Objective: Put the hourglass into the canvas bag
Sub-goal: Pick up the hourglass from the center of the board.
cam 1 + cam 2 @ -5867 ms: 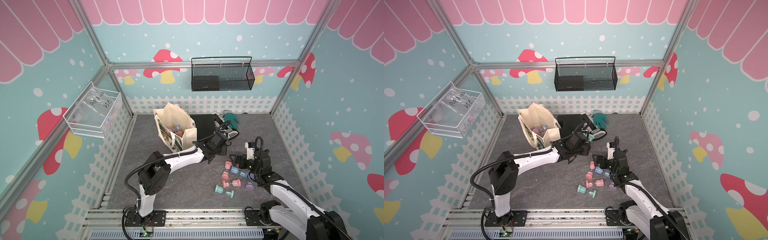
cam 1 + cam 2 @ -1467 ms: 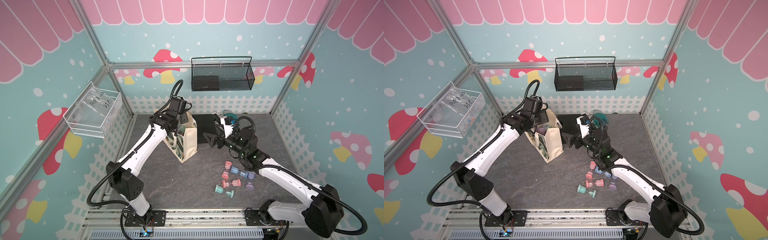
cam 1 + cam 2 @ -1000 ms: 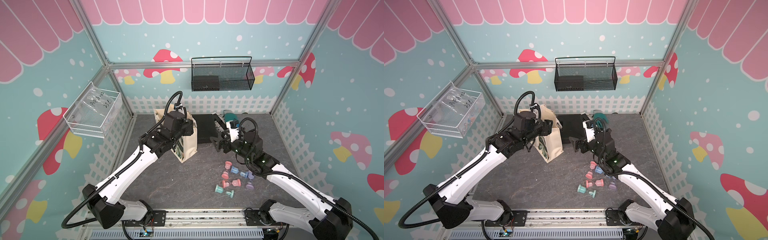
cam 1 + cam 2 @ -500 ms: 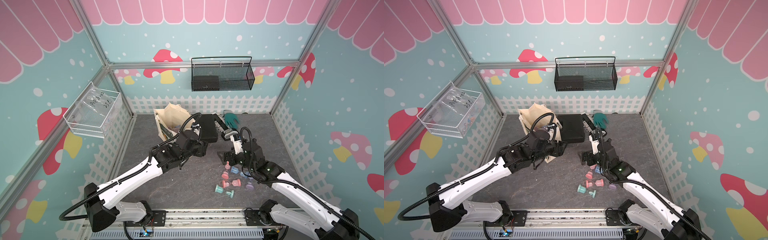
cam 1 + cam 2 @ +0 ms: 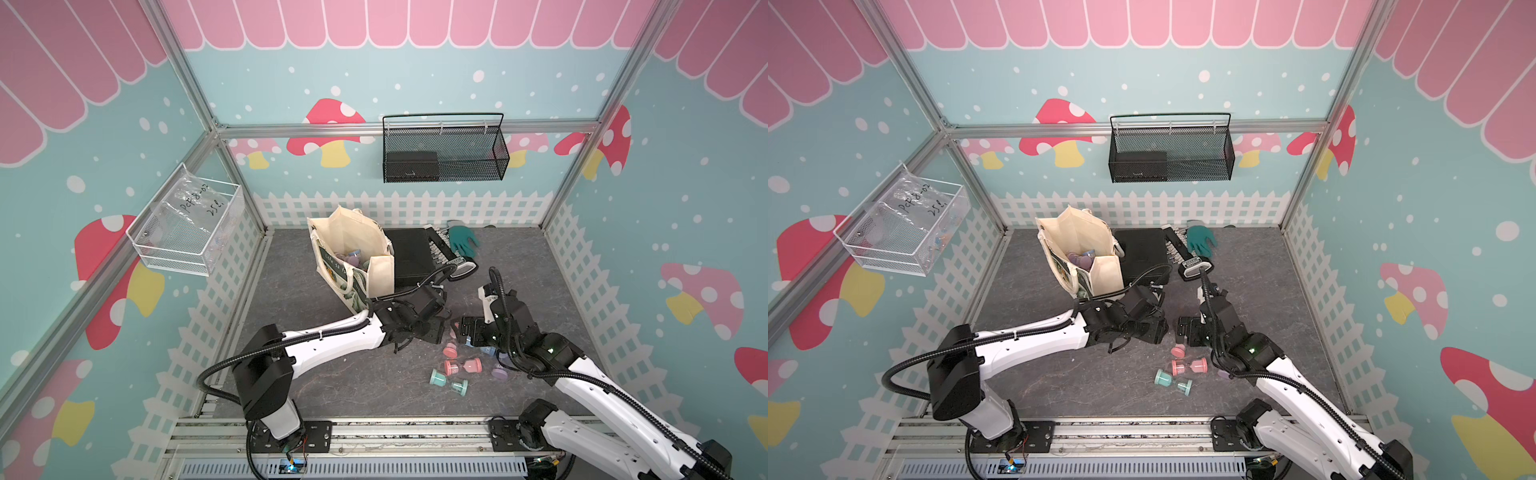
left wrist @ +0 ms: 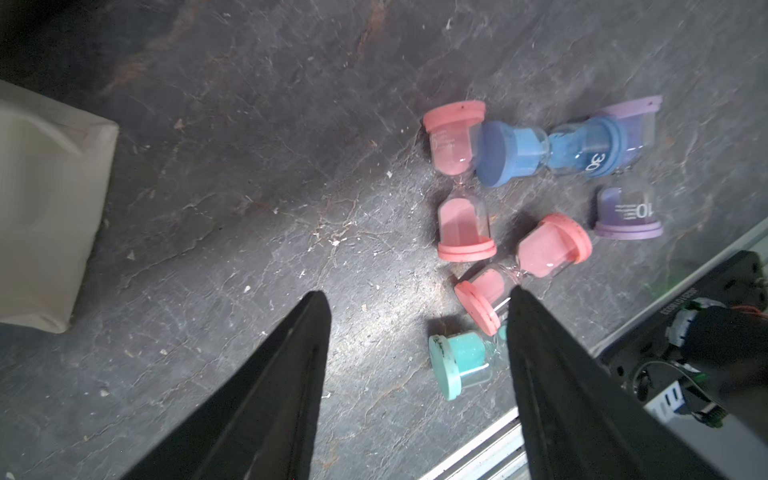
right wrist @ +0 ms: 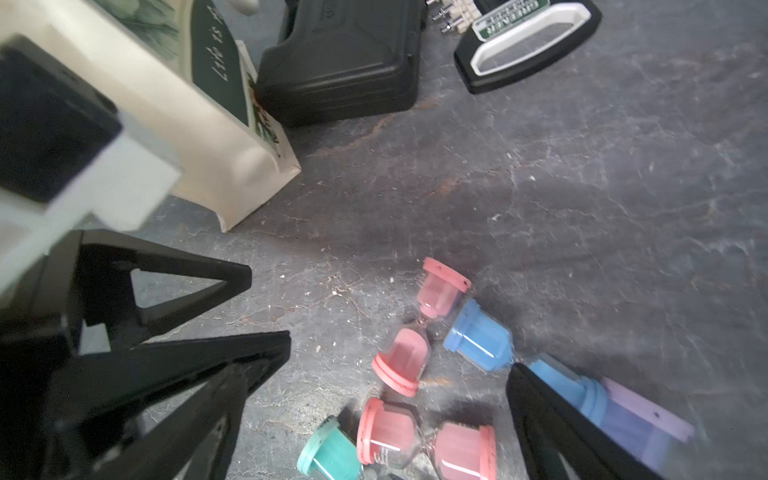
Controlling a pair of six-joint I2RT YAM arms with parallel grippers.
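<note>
The bag (image 5: 347, 232) stands open on the grey floor (image 5: 353, 395) toward the back, and a few bagged hourglasses (image 5: 353, 261) show in its mouth. A black case (image 5: 409, 255) lies right against it on the right arm's side, with a green glove (image 5: 463, 241) just past the case. The loose hourglasses (image 5: 461, 368) lie in a small cluster on the floor in front of the bag, nearer the front rail (image 5: 374, 432) and apart from the bag. Up close I can pick them out. There is a pink hourglass (image 6: 461, 220) on its side and a blue hourglass (image 6: 519, 153) butted against it and lying across a purple hourglass (image 6: 627, 208). A second pink hourglass (image 6: 548, 249) and a teal hourglass (image 6: 461, 361) lie nearest the rail. Both arms reach in low, and their tools nearly meet on the bag side of the cluster. The left gripper (image 6: 415, 293) hangs over bare floor beside the pile, jaws about half apart with nothing between them. From its wrist camera one fingertip overlaps the second pink hourglass and the teal hourglass, and I cannot tell whether it touches them. The right gripper (image 7: 399, 353) is spread wide and empty, poised above the pink hourglass. One finger hides part of the blue hourglass, and I cannot tell whether it makes contact.
</note>
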